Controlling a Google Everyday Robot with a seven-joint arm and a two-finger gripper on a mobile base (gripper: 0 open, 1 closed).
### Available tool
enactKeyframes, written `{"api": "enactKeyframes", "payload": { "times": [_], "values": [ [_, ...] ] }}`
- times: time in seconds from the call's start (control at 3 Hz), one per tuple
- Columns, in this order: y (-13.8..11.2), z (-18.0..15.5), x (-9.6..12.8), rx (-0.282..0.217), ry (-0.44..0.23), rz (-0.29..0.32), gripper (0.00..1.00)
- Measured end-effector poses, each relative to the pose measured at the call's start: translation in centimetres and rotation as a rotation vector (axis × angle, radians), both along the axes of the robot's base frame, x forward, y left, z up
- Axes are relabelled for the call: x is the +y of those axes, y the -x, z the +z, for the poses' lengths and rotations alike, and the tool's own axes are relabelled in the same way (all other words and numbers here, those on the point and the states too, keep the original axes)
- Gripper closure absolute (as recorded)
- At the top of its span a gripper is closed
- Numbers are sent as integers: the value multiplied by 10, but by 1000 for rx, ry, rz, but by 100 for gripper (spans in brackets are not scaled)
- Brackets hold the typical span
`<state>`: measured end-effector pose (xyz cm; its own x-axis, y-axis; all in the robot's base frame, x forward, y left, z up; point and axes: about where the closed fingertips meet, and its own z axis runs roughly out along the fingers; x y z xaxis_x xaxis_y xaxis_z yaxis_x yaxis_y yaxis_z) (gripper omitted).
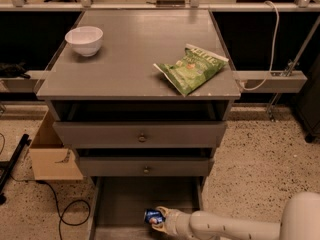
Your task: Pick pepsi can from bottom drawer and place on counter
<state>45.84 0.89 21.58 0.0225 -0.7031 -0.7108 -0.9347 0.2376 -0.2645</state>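
The pepsi can [153,216], small and blue, lies at the near end of the open bottom drawer [120,204], the lowest grey tray. My gripper [158,218] reaches in from the lower right on a white arm and is shut on the can. The can appears raised a little off the drawer floor, though I cannot tell for certain. The counter [135,54] is the flat grey cabinet top above, well away from the gripper.
A white bowl [84,40] stands at the counter's back left and a green chip bag [191,67] lies at its right. Two upper drawers with brass knobs [142,137] overhang the bottom drawer. A cardboard box [50,154] and cables sit on the floor at left.
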Motion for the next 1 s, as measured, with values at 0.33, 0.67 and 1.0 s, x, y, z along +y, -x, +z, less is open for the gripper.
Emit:
{"api": "enactKeyframes", "payload": {
  "times": [0.33,0.67,1.0],
  "values": [
    [3,-5,4,11,-11,5,100],
    [4,3,-7,-4,8,-15,100],
    [18,43,-61,-76,58,-111,100]
  ]
}}
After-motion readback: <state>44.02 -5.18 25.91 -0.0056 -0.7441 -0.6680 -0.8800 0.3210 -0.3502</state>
